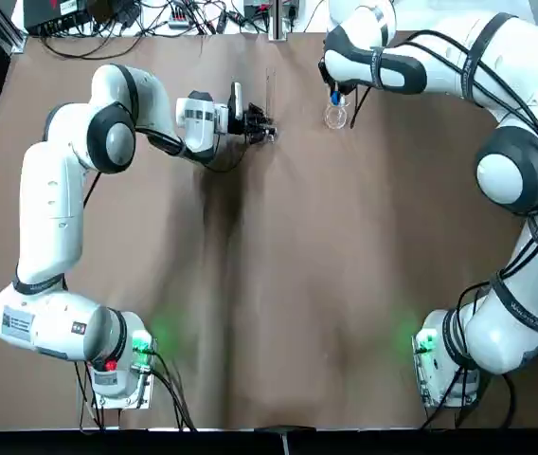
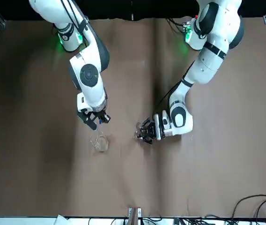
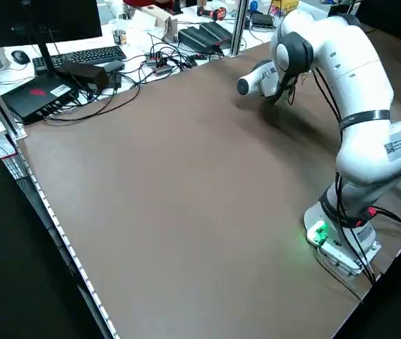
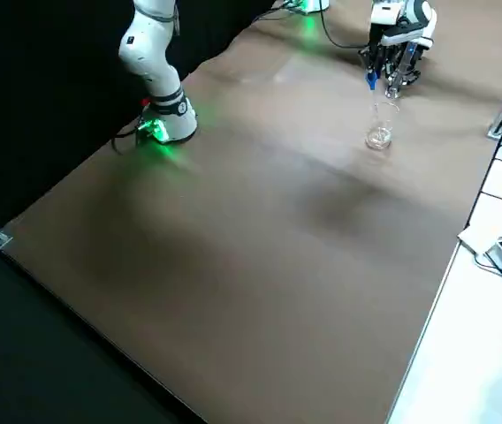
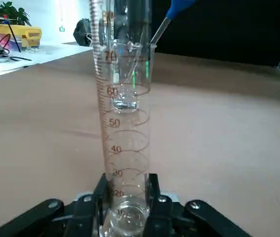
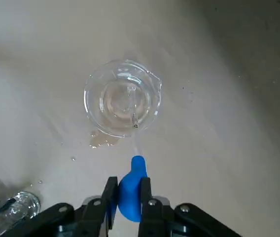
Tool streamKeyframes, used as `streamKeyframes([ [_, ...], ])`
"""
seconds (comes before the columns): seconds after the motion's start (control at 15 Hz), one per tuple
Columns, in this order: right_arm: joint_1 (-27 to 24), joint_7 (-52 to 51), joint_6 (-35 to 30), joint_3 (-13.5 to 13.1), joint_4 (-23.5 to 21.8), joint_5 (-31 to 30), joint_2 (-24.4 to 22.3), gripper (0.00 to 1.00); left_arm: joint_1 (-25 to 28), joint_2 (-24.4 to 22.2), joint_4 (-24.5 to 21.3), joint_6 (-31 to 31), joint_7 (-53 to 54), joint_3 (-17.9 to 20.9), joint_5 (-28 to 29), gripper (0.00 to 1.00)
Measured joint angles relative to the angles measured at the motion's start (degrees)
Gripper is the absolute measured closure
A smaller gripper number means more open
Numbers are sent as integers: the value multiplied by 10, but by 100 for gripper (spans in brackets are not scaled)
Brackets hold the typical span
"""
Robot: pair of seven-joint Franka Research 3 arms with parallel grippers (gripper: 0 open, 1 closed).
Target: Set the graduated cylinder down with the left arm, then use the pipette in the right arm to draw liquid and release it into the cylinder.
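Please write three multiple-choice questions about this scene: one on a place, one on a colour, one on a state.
1. Where is the tip of the pipette?
A) In the beaker
B) In the graduated cylinder
C) On the bare table

2. What colour is the pipette's bulb?
A) Red
B) Blue
C) Yellow

3. What is the state of the left gripper?
A) Wide open, with nothing between its fingers
B) Gripping the pipette
C) Closed on the graduated cylinder

1: A, the right wrist view shows the clear stem reaching inside the beaker's rim.
2: B, the bulb between the right gripper's fingers is bright blue.
3: C, the left wrist view shows fingers on both sides of the marked tube.
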Motion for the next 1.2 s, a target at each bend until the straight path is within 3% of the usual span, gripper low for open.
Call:
streamKeyframes([
  [0.53,-8,-54,-23,0,9,2,0,76,0,1,0,0,0,0,-7,64],
  [0.6,-10,-64,-26,0,11,3,0,76,0,1,0,0,0,0,-7,56],
  [0.73,-14,-80,-27,0,14,9,0,74,0,2,0,0,0,1,-8,52],
  [0.8,-15,-83,-27,0,15,10,0,74,0,2,0,0,0,2,-8,46],
  [0.87,-16,-87,-27,0,17,12,0,74,0,2,0,0,0,3,-8,28],
  [1.07,-19,-91,-38,0,24,13,0,74,0,2,0,0,0,3,-8,20],
  [1.2,-22,-94,-46,1,29,17,0,74,0,2,0,0,0,4,-8,4],
])
